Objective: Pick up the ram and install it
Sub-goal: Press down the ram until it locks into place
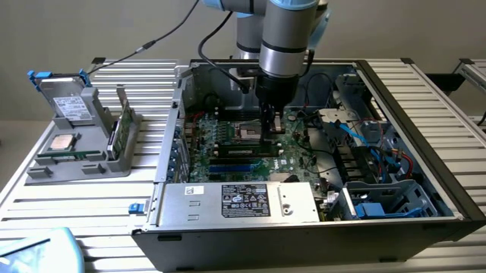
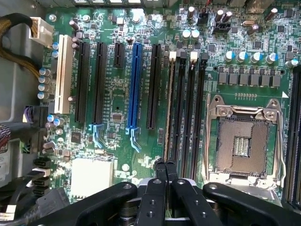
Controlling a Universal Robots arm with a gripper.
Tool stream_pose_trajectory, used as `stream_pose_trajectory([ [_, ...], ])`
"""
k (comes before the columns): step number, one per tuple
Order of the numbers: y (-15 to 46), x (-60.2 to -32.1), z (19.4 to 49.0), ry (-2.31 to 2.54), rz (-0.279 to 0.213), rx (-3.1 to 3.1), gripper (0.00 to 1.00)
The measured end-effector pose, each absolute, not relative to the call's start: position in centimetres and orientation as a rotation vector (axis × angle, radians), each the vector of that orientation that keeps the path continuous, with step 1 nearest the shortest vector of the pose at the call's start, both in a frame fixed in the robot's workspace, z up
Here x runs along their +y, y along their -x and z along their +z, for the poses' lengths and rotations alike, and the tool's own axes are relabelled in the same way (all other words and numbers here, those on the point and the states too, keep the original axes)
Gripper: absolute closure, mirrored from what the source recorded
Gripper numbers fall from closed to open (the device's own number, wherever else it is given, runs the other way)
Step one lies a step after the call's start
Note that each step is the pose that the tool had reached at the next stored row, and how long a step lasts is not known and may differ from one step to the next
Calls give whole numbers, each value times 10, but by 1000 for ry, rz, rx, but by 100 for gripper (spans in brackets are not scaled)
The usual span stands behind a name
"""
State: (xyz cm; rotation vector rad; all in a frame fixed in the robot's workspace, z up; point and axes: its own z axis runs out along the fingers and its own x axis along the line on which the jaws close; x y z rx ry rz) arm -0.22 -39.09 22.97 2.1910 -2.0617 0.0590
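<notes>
The ram [image 2: 169, 106] shows edge-on in the wrist view as a thin tan line standing in the first of the black memory slots beside the processor socket [image 2: 244, 141]. In the exterior view the ram [image 1: 244, 151] lies along its slot on the green motherboard [image 1: 227, 133] inside the open case. My gripper [image 2: 165, 165] is shut, its two black fingertips [image 2: 160, 167] pressed together right over the end of the stick. Whether they touch it I cannot tell. In the exterior view the gripper [image 1: 267, 136] points straight down over the stick's end on the exterior view's right.
The case walls [image 1: 176, 108] surround the board, with a power supply [image 1: 243, 202] in front and cables and drive bays [image 1: 379, 193] on the exterior view's right. A grey holder [image 1: 83, 153] outside the case carries another green stick [image 1: 122, 122], a silver processor [image 1: 62, 142] and a drive [image 1: 68, 105].
</notes>
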Motion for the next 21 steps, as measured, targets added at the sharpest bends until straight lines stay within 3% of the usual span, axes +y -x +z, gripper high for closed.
stream_pose_trajectory([
  [21,8,-391,229,-2191,59,-2062,90],
])
